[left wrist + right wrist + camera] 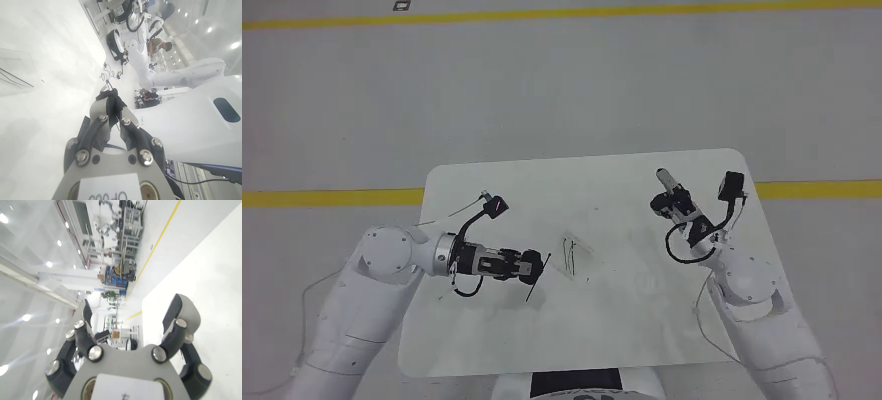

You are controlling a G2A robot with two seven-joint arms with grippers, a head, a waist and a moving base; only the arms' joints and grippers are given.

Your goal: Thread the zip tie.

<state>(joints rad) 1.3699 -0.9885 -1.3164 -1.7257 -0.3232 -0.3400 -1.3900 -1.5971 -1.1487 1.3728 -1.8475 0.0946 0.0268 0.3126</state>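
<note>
1. I find the work surface to be a white rounded-corner table (pixel 642 320). It stands on a pale grey floor (pixel 542 90) crossed by yellow floor stripes (pixel 542 14).
2. The room is a large bright hall. The wrist views take in round ceiling lights (pixel 235 45), metal shelving racks (pixel 130 224) and another white robot (pixel 136 47) in the background.
3. There is one container, a clear flat plastic bag (pixel 577 252), lying near the table's middle. Thin black strips (pixel 19 79) lie inside it, and I cannot count them.
4. The left gripper (pixel 534 266) is raised well over the table's left half, pointing toward the bag and near it.
5. Its jaws are pressed together on a thin black plastic zip tie (pixel 540 276). The tie crosses the fingertips at a slant and sticks out on both sides.
6. In the left wrist view the fingertips (pixel 113 98) meet and carry black wrapping.
7. The right gripper (pixel 670 186) is near the table's far right corner, well apart from the bag. Its fingers (pixel 174 309) are spread wide with nothing between them.
</note>
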